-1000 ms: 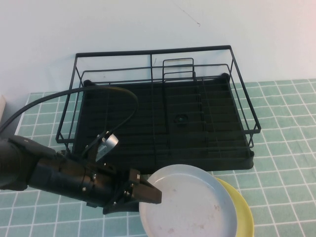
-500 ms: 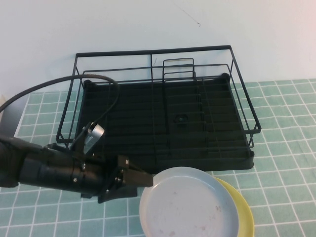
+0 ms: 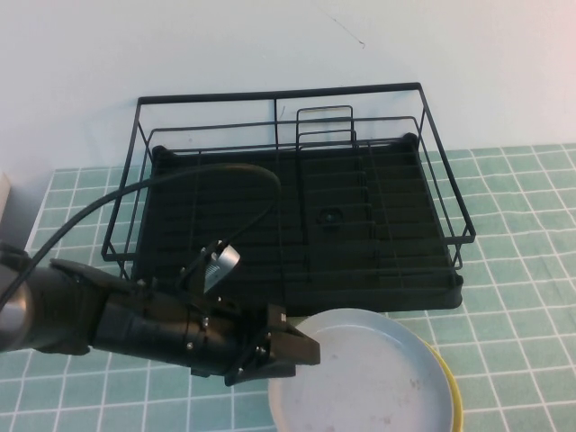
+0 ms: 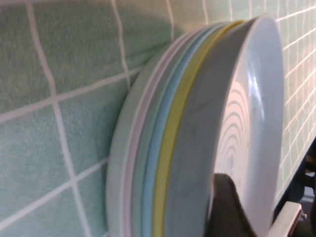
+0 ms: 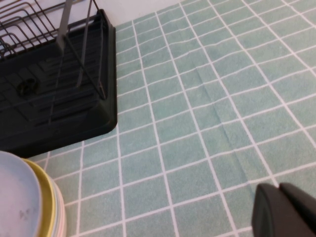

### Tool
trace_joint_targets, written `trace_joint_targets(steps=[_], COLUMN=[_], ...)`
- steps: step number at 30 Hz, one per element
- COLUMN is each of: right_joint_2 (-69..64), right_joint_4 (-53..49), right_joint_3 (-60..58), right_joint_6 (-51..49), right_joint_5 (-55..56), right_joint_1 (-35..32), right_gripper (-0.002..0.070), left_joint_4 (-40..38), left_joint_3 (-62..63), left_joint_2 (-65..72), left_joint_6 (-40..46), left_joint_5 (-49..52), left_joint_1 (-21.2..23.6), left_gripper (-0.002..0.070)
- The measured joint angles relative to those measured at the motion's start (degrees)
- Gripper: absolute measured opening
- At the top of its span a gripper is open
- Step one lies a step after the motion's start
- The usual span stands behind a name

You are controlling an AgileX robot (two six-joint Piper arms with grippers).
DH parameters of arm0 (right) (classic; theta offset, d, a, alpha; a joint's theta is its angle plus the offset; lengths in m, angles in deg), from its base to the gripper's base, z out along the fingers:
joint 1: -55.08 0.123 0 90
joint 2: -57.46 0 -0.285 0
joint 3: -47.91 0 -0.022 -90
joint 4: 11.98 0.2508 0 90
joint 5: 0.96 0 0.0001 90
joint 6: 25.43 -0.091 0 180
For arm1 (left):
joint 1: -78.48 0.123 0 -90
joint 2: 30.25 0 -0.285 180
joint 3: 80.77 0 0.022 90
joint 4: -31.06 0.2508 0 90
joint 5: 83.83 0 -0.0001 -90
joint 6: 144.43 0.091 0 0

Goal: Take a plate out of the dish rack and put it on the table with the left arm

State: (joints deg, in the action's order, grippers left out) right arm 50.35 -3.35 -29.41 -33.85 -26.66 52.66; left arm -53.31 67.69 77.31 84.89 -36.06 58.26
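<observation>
The pale grey-white plate (image 3: 369,382) lies near the front edge, on top of a yellow plate (image 3: 455,396) and other stacked plates. My left gripper (image 3: 295,349) is at the plate's left rim and is partly open. In the left wrist view one dark finger (image 4: 228,202) presses on the plate's upper face (image 4: 247,113), just above the yellow plate (image 4: 170,148). The black wire dish rack (image 3: 297,225) stands behind, with no plates in it. My right gripper (image 5: 285,212) is shut and empty, low over the tiled table (image 5: 197,123), right of the rack (image 5: 54,94).
The stack under the plate shows blue, pink and white rims (image 4: 148,163) in the left wrist view. The mint-green tiled table (image 3: 522,270) stretches to the right of the rack. A white wall rises behind the rack.
My left arm has moved right with the plate. The plate now lies lower and flatter on the yellow plate, covering more of it.
</observation>
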Motion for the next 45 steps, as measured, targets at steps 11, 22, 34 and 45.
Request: trace_joint_targets(steps=[11, 22, 34, 45], right_joint_2=[0.0, 0.0, 0.0, 0.0], right_joint_4=[0.0, 0.0, 0.0, 0.0], right_joint_3=[0.0, 0.0, 0.0, 0.0], right_joint_6=[1.16, 1.73, 2.0, 2.04], right_joint_5=[0.0, 0.0, 0.0, 0.0], right_joint_1=[0.0, 0.0, 0.0, 0.0], right_gripper=[-0.0001, -0.0001, -0.0001, -0.0001], left_joint_4=[-5.42, -10.61, 10.63, 24.67], left_joint_3=[0.0, 0.0, 0.0, -0.02], left_joint_2=[0.4, -5.81, -36.82, -54.45], left_joint_6=[5.07, 11.87, 11.4, 20.07], left_joint_5=[5.77, 17.03, 2.01, -10.02], left_joint_1=[0.46, 4.93, 4.96, 3.78], left_gripper=[0.0348, 0.0018, 0.0001, 0.0])
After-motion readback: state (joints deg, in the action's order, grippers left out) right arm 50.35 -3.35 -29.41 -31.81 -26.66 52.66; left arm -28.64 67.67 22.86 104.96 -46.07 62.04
